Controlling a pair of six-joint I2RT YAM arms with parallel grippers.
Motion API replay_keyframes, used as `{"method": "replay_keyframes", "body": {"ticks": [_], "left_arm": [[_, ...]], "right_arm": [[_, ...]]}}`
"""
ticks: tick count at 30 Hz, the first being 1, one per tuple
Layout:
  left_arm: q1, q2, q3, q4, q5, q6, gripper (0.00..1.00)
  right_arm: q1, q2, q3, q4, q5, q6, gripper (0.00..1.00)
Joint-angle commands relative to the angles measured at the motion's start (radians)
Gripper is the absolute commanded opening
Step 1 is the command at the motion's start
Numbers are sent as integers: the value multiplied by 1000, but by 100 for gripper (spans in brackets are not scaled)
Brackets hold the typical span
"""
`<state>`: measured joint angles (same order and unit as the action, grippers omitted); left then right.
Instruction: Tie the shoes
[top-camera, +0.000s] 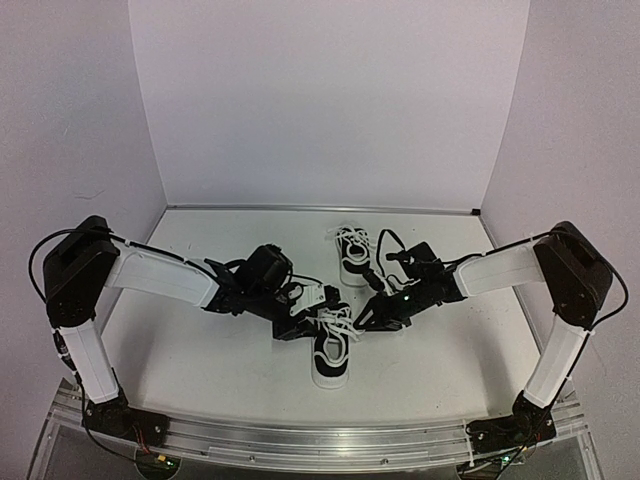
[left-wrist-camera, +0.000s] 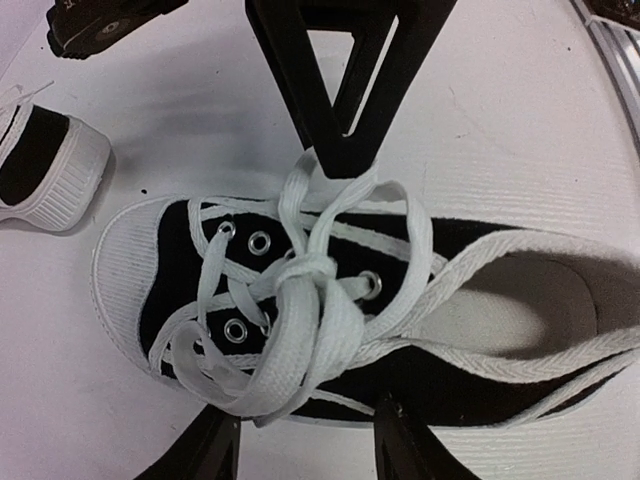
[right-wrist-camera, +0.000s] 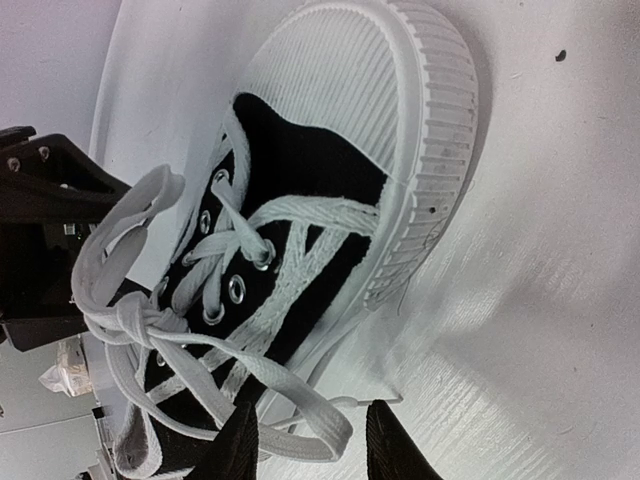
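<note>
- The top camera sat fixed above and behind my arm bases, facing down and forward over the whole tabletop (top-camera: 210, 375). It stood far enough off to take in my left hand (top-camera: 305, 318), my right hand (top-camera: 368, 320), the near shoe (top-camera: 333, 352), the far shoe (top-camera: 352, 255) and the back wall (top-camera: 330, 100).
- My left wrist camera looked almost straight down past its own fingers (left-wrist-camera: 205, 450), very close on the near shoe, which filled the view.
- My right wrist camera looked close and aslant across that shoe's toe.
- All three views shared the near shoe and its laces (left-wrist-camera: 300, 290); each wrist view also caught a finger (left-wrist-camera: 335, 100) of my other hand.
</note>
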<state>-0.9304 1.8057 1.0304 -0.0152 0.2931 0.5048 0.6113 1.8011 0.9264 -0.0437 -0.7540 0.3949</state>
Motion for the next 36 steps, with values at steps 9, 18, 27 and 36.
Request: {"method": "replay_keyframes", "body": {"ticks": [9,18,27,36], "left_arm": [[9,-62,1,-1,-46,1,10],[21,-130,-56,-15,-108,-16,3],[27,-164,-81,-41,-141,-20,0],[28,-191,-110,-51,-140,-26,0]], "right_arm": [[-1,-9,15,22,-28,-30,34],[0,-11,11,12,-38,-48,34],[8,-11,36,-18,-26,-67,29],[14,-22,52,-36,-20,-72,28]]}}
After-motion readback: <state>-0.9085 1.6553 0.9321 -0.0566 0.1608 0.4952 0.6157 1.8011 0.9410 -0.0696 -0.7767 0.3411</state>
